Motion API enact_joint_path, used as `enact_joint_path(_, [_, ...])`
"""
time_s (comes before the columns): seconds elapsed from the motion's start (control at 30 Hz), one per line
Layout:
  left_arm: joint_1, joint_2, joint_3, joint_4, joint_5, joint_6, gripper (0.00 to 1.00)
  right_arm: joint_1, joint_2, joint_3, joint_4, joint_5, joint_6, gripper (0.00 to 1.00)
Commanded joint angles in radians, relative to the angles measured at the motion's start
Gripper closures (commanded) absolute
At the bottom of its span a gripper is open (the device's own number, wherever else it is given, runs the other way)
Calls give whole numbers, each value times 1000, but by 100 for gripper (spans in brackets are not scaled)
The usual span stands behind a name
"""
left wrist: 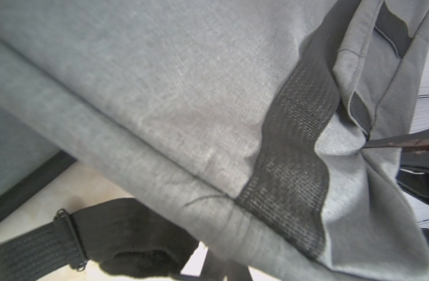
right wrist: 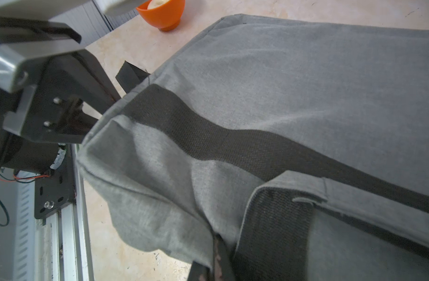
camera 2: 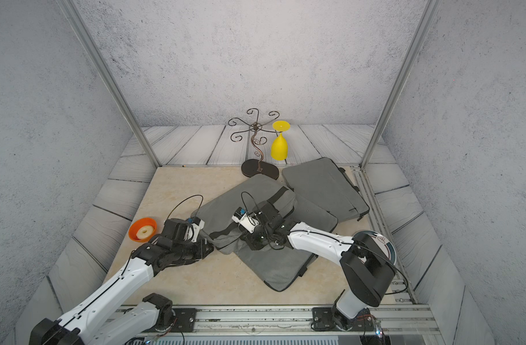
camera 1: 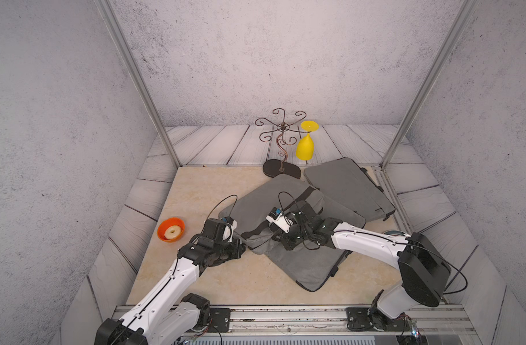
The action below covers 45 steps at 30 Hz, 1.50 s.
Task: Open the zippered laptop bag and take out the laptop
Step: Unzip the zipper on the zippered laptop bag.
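At the left of the beige stone-look tabletop point(camera 1: 214, 277), an orange round plastic bowl point(camera 1: 170, 229) holds a white ring-shaped piece point(camera 1: 172, 231). Just right of it the left gripper point(camera 1: 243, 247) is clenched on the near corner of the grey fabric zippered laptop bag point(camera 1: 264, 203), which lies mid-table, bulging, on top of a second flat grey fabric sleeve point(camera 1: 309, 268), its inside hidden in every view. The right gripper point(camera 1: 275, 239) pinches a raised fold of the same bag beside its black webbing strap point(right wrist: 233, 143), and a third grey fabric bag point(camera 1: 345, 185) lies at the right rear.
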Motion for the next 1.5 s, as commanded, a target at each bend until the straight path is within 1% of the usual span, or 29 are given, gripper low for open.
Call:
enact_joint_path(0.0, [-32,-16,4,84,207,-92,98,-6,37,39,67,83,29,100])
enact_joint_path(0.07, [-38,-21,3,107,230,-134,98,-7,40,35,67,89,31,100])
enact_joint_path(0.13, [-39,-29,6,87,231,-135,97,-6,42,30,70,92,31,100])
enact_joint_path(0.27, [-37,-31,16,-7,135,-66,95,-7,40,29,76,81,35,100])
enact_joint_path(0.33, [-36,-18,19,-18,92,-54,92,-6,36,31,75,79,37,100])
enact_joint_path(0.4, [-36,-2,17,4,63,-64,88,-7,29,33,72,76,41,100])
enact_joint_path(0.57, [-35,-5,-25,174,70,-122,86,-7,20,31,74,67,54,100])
enact_joint_path(0.63, [-35,-10,-33,205,72,-123,85,-6,20,31,73,65,54,100])
enact_joint_path(0.83, [-18,2,-27,150,29,-67,85,-7,17,27,81,62,61,100])
enact_joint_path(0.9, [-9,-1,-25,147,12,-64,87,-7,14,24,81,64,60,100])
enact_joint_path(0.97, [-1,-6,-26,143,-4,-61,92,-7,11,22,80,65,61,100])
enact_joint_path(1.07, [4,-2,-20,137,9,-52,100,-7,10,21,78,71,60,100])
enact_joint_path(1.2, [3,-21,1,93,64,-30,100,-8,14,25,79,78,55,100])
enact_joint_path(1.47, [0,-119,11,-10,166,-32,100,-10,35,45,63,118,48,100])
